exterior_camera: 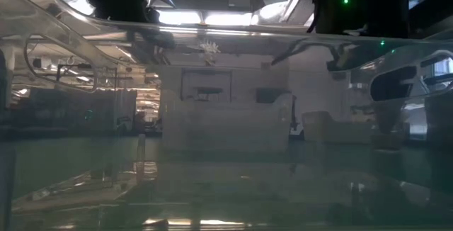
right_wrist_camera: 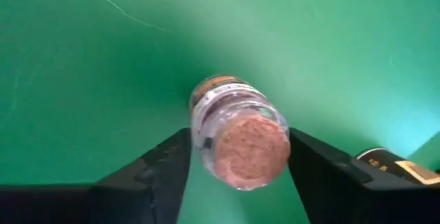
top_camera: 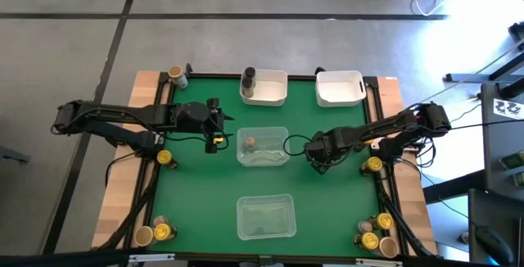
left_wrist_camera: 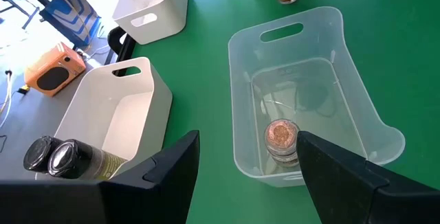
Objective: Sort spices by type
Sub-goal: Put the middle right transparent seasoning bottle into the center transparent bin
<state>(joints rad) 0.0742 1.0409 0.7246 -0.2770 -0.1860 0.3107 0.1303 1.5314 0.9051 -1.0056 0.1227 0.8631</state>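
Note:
A small spice jar with a reddish-brown top (right_wrist_camera: 240,138) stands on the green mat, right of the middle clear tray (top_camera: 262,159). My right gripper (right_wrist_camera: 239,136) points down over it, shut on it; in the high view the gripper (top_camera: 321,160) hides the jar. A second reddish-brown-topped jar (left_wrist_camera: 281,138) stands inside that tray. My left gripper (left_wrist_camera: 249,138) hangs open above the tray's left edge, touching nothing. Two dark jars (left_wrist_camera: 58,157) lean in the far white bin (top_camera: 264,95). My right gripper pinches the jar's clear side just under its reddish-brown top (right_wrist_camera: 201,133) between its two fingers (right_wrist_camera: 165,165). They come from above, pointing down, one on each side of the jar. I cannot tell whether the jar's base rests on the mat.
A second white bin (top_camera: 340,93) sits far right and another clear tray (top_camera: 265,228) near the front. Yellow-lidded jars (top_camera: 164,158) (top_camera: 374,165) and tan ones (top_camera: 175,74) stand along the wooden side rails and at the near corners (top_camera: 165,232) (top_camera: 383,221).

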